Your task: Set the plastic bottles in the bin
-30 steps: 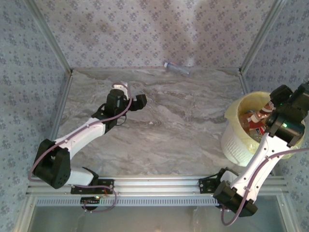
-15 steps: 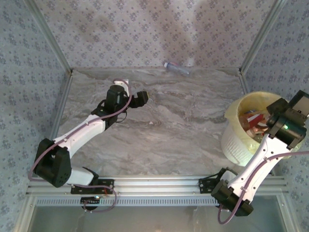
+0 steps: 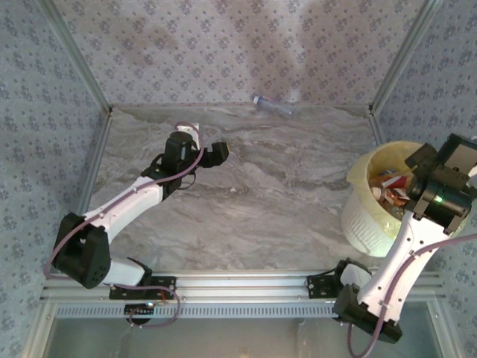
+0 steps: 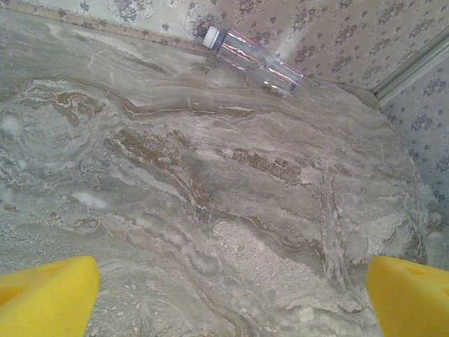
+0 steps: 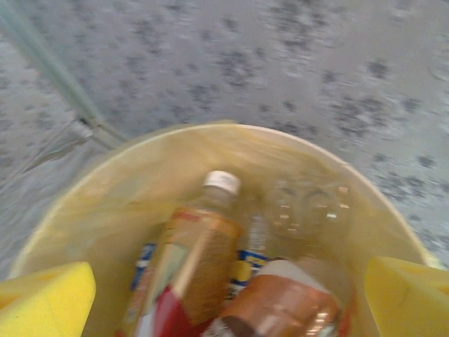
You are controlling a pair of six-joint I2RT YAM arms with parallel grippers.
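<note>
Right wrist: blurred plastic bottles inside bin.

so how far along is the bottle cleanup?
Mostly done: several bottles lie in the bin. Nothing in hand: the right claw is open over the bin, the left claw open above the table. Left: one clear bottle lying by the far wall.

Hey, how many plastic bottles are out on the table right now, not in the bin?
1. A clear bottle lies on its side at the table's far edge, against the wall. Another could be hidden under the arms.
</note>
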